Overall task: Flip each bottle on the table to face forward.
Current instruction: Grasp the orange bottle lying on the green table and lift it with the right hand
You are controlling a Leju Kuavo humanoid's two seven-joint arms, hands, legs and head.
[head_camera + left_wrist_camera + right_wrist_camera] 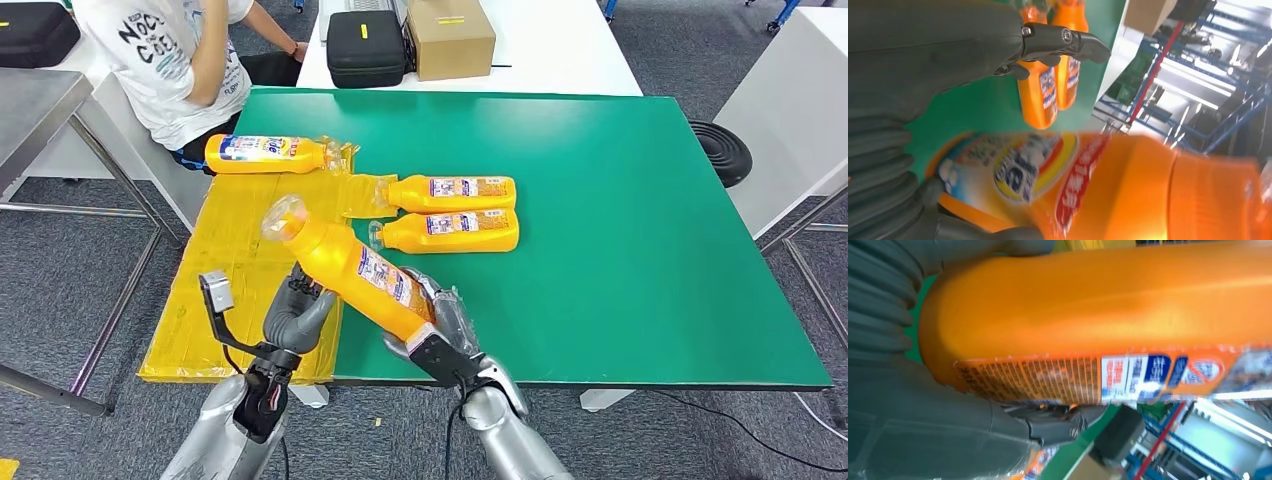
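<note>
I hold an orange bottle (355, 270) tilted above the near left edge of the green table (620, 220), clear cap up and to the left. My right hand (440, 325) grips its base, and the barcode side (1048, 380) faces that wrist's camera. My left hand (298, 308) is beside and under the bottle's middle. Its fingers (1063, 40) are spread, with a gap to the blurred front label (1018, 170). Two more orange bottles (452, 191) (448, 231) lie side by side mid-table, caps to the left. A third (265, 153) lies on the yellow sheet (225, 260), front label up.
A person in a white T-shirt (170, 60) sits at the table's far left corner. Behind the green table stands a white table with a black case (365, 47) and a cardboard box (450, 37). A black stool (722, 150) is at the right.
</note>
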